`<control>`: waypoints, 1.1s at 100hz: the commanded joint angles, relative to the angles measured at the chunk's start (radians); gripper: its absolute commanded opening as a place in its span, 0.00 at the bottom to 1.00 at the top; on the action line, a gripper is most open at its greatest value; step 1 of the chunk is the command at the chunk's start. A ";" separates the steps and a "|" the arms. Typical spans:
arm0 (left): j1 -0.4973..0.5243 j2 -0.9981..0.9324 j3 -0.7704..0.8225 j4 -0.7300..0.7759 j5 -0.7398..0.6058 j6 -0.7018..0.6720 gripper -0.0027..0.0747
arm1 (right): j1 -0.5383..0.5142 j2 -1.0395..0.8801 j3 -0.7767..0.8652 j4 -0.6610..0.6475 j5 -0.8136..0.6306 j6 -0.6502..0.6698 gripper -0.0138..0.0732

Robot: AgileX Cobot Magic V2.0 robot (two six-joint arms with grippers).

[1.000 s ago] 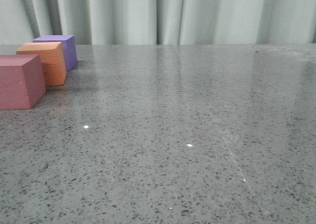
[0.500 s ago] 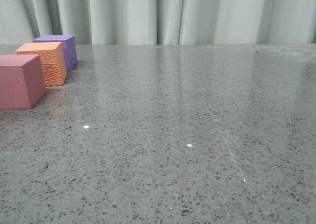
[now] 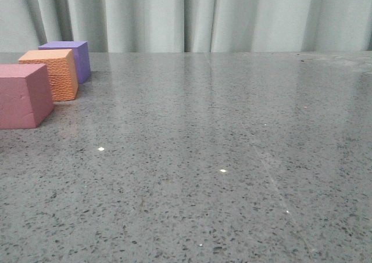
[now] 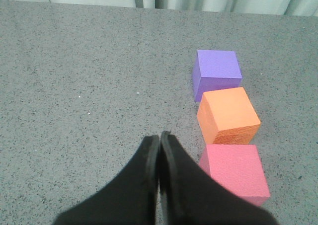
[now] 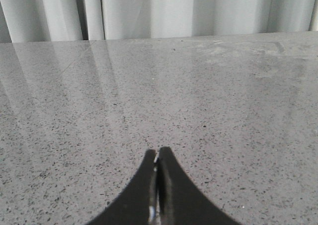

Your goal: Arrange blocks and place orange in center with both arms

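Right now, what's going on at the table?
Nothing is being held. The pink-red cube, orange cube and purple cube sit in a row at the table's left, orange in the middle. The left gripper and right gripper are both shut and empty.

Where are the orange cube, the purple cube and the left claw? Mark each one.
orange cube (image 4: 229,109), left wrist view, top face.
purple cube (image 4: 218,64), left wrist view, top face.
left claw (image 4: 159,136), left wrist view, where the closed fingertips meet.
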 commanded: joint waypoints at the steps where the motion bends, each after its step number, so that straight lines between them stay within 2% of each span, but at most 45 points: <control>1: 0.001 -0.006 -0.023 0.040 -0.049 0.004 0.02 | -0.006 -0.024 -0.014 0.000 -0.086 -0.010 0.08; 14: -0.004 -0.014 -0.009 0.126 -0.058 0.004 0.02 | -0.006 -0.024 -0.014 0.000 -0.086 -0.010 0.08; 21: -0.002 -0.036 0.018 0.132 -0.114 0.028 0.02 | -0.006 -0.024 -0.014 0.000 -0.086 -0.010 0.08; 32: 0.034 -0.097 0.098 0.103 -0.264 0.105 0.02 | -0.006 -0.024 -0.014 0.000 -0.086 -0.010 0.08; 53: 0.171 -0.269 0.355 -0.071 -0.563 0.295 0.02 | -0.006 -0.024 -0.014 0.000 -0.086 -0.010 0.08; 70: 0.266 -0.414 0.597 -0.123 -0.775 0.315 0.02 | -0.006 -0.024 -0.014 0.000 -0.086 -0.010 0.08; 77: 0.294 -0.472 0.675 -0.172 -0.812 0.336 0.02 | -0.006 -0.024 -0.014 0.000 -0.086 -0.010 0.08; 89: 0.332 -0.589 0.804 -0.319 -0.818 0.459 0.02 | -0.006 -0.024 -0.014 0.000 -0.086 -0.010 0.08; 110: 0.348 -0.705 0.934 -0.368 -0.818 0.488 0.02 | -0.006 -0.024 -0.014 0.000 -0.086 -0.010 0.08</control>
